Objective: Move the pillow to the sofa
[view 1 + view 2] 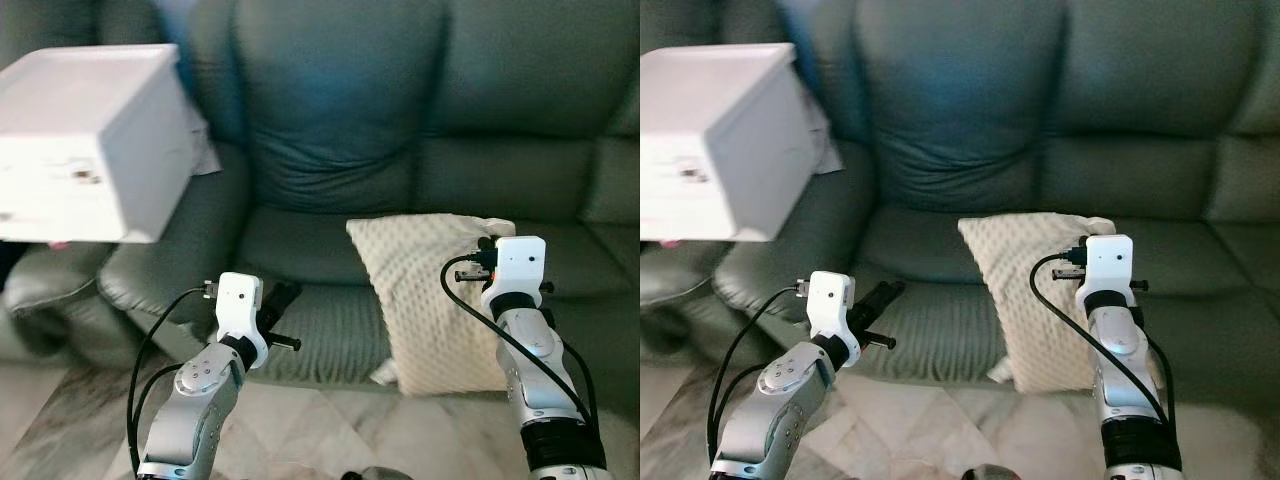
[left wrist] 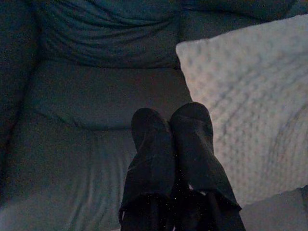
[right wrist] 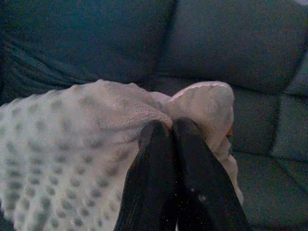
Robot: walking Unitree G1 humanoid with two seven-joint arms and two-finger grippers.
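In the left eye view, a cream dimpled pillow (image 1: 430, 305) hangs from the right gripper in front of the dark teal leather sofa (image 1: 340, 130), its upper part in front of the seat cushion and its lower corner down near the marble floor (image 1: 300, 430). The right gripper (image 1: 487, 246) is at the pillow's upper corner, its silver arm rising from below. The left gripper (image 1: 283, 295) is held over the front of the seat, just beside the pillow's near edge but apart from it. A white box (image 1: 85, 145) sits blurred over the sofa's armrest.

The right eye view gives the same layout, with the pillow (image 1: 1040, 300) hanging from the right gripper in front of the seat and the left gripper (image 1: 883, 293) short of it.

The left wrist view shows the left gripper's black fingers (image 2: 151, 144) pressed together with nothing between them, above the seat, the pillow (image 2: 250, 110) alongside.

The right wrist view shows the right gripper (image 3: 172, 126) with its fingers closed on the bunched corner of the pillow (image 3: 72, 149).
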